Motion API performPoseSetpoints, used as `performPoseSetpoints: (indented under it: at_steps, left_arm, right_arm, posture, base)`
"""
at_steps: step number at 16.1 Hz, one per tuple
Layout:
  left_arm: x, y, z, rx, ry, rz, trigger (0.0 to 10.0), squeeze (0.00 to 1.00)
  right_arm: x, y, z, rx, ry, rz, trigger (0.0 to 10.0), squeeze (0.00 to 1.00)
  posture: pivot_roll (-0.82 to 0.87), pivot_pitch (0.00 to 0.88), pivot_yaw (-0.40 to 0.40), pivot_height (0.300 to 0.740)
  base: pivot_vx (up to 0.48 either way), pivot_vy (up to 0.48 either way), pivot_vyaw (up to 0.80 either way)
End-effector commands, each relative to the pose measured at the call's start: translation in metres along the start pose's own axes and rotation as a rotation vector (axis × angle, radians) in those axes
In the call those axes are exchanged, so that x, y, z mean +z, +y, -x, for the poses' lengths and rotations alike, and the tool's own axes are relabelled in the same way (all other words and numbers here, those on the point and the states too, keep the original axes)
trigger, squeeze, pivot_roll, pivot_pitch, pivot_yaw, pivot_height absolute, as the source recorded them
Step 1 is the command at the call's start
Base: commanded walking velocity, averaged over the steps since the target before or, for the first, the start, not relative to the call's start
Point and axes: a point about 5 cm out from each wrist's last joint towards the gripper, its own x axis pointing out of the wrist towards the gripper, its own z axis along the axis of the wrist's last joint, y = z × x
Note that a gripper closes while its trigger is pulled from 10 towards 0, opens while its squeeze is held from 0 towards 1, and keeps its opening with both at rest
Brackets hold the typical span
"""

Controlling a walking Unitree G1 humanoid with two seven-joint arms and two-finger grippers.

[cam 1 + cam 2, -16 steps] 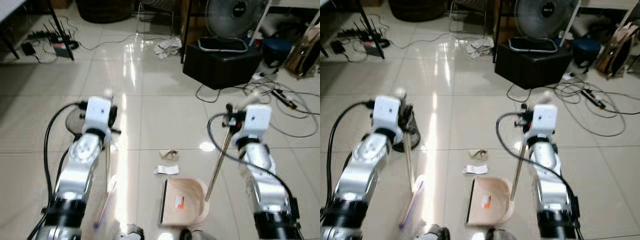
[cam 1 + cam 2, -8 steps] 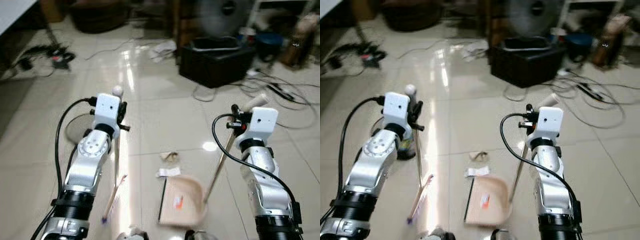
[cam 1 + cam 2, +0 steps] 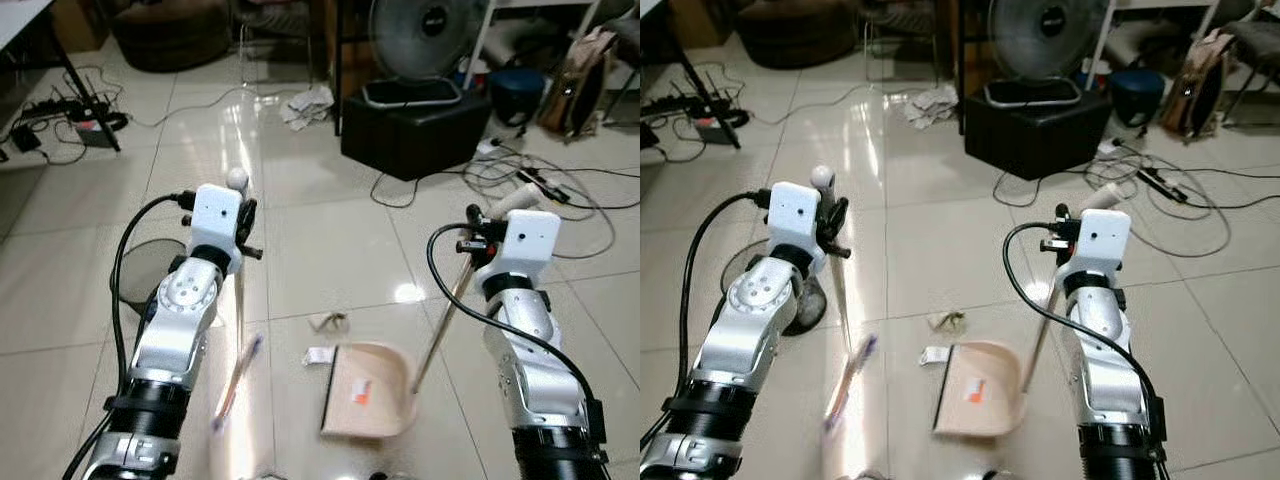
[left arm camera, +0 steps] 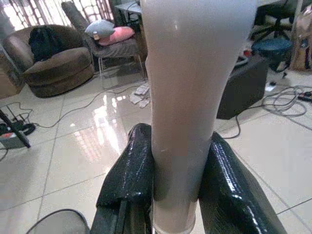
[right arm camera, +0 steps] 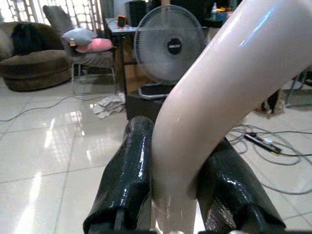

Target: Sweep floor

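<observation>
Both silver arms are raised: the left gripper (image 4: 173,195) is clamped on a smooth pale broom handle (image 4: 195,97), the right gripper (image 5: 175,200) on a glossy curved beige dustpan handle (image 5: 219,92), with crumpled paper (image 3: 328,322) at the pan's eleven o'clock.

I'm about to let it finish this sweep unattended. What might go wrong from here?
1. The broom head sits left of the paper scraps, which lie just outside the dustpan mouth; a stroke might scatter them past it.
2. The left claw and right claw grip smooth handles; either might slip or twist.
3. Loose cables lie ahead, a possible snag.
</observation>
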Motion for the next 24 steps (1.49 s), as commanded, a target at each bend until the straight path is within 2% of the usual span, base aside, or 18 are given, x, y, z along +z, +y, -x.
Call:
performPoseSetpoints:
  at_steps: [1, 5, 7, 11, 15, 21, 24]
  left_arm:
    - [0.010, 0.003, -0.002, 0.013, -0.045, -0.021, 10.0, 0.00]
    - [0.010, 0.001, -0.002, 0.007, -0.050, -0.011, 10.0, 0.00]
    - [0.011, 0.001, -0.002, 0.007, -0.052, -0.013, 10.0, 0.00]
    - [0.009, 0.000, -0.001, -0.025, -0.052, -0.026, 10.0, 0.00]
    - [0.010, 0.006, -0.003, -0.014, -0.058, -0.037, 10.0, 0.00]
    - [0.004, 0.001, -0.002, -0.032, -0.042, -0.039, 10.0, 0.00]
    - [0.003, -0.001, 0.000, -0.041, -0.061, -0.038, 10.0, 0.00]
  right_arm:
    - [0.008, -0.002, -0.003, -0.002, -0.023, -0.007, 10.0, 0.00]
    - [0.009, -0.003, -0.004, 0.001, -0.032, 0.012, 10.0, 0.00]
    - [0.008, -0.003, -0.003, -0.004, -0.022, -0.017, 10.0, 0.00]
    - [0.004, 0.001, -0.001, 0.010, -0.017, -0.011, 10.0, 0.00]
    - [0.005, 0.000, -0.004, 0.033, -0.027, -0.011, 10.0, 0.00]
    - [0.003, 0.000, -0.004, 0.036, -0.020, -0.002, 10.0, 0.00]
    - [-0.005, -0.008, -0.004, -0.027, 0.014, 0.041, 10.0, 0.00]
  posture:
    - [0.04, 0.022, 0.034, 0.740]
    - [0.04, 0.037, 0.031, 0.740]
    - [0.04, 0.038, 0.034, 0.740]
    - [0.03, 0.001, 0.051, 0.740]
    - [0.04, 0.000, 0.035, 0.740]
    - [0.04, 0.000, 0.041, 0.740]
    - [0.04, 0.000, 0.044, 0.740]
  base:
    - [0.337, 0.000, -0.70]
    - [0.333, 0.000, 0.00]
    - [0.336, 0.000, 0.00]
    - [0.333, 0.000, 0.00]
    - [0.327, 0.000, 0.00]
    - [0.324, 0.000, 0.00]
    - [0.000, 0.000, 0.00]
